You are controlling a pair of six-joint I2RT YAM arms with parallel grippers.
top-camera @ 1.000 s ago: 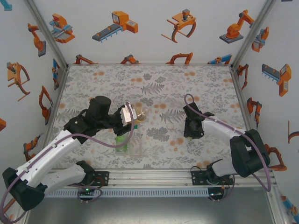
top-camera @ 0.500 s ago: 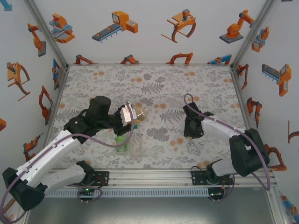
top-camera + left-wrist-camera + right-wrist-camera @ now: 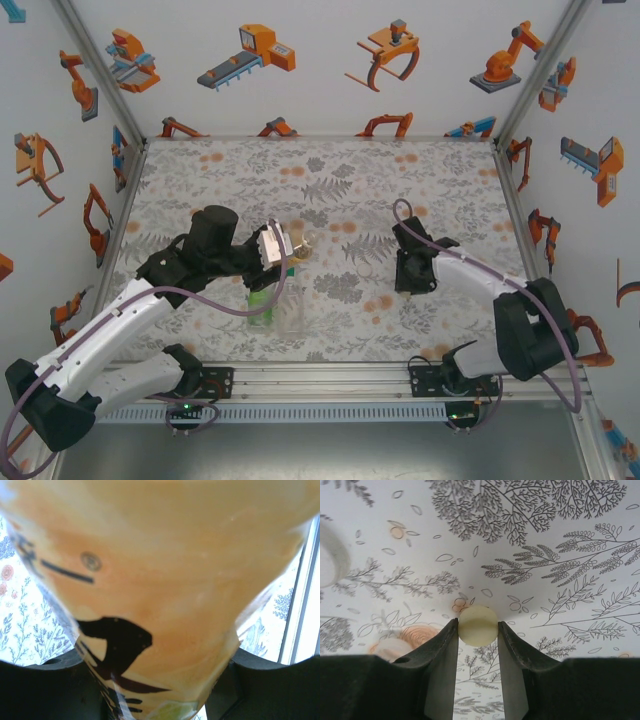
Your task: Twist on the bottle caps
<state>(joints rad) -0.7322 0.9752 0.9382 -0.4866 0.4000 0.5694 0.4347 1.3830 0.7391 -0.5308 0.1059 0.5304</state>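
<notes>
My left gripper (image 3: 278,246) is shut on the amber bottle (image 3: 160,555), whose yellow label with dark characters presses close to the left wrist camera. From above, the amber bottle (image 3: 300,249) is held tilted over the table, left of centre. Below it lie a green-tinted bottle (image 3: 262,300) and a clear bottle (image 3: 292,308) side by side. My right gripper (image 3: 477,630) points down at the table, its fingers (image 3: 440,655) touching both sides of a small yellowish bottle cap (image 3: 477,625). From above, the right gripper (image 3: 408,284) sits right of centre.
A white round cap (image 3: 326,555) lies on the floral tablecloth (image 3: 560,540) at the left edge of the right wrist view. Frame posts and the table's side walls (image 3: 120,210) bound the work area. A metal rail (image 3: 320,378) runs along the near edge.
The right jaws have narrowed onto the yellowish cap. The left arm and the amber bottle have stayed where they were.
</notes>
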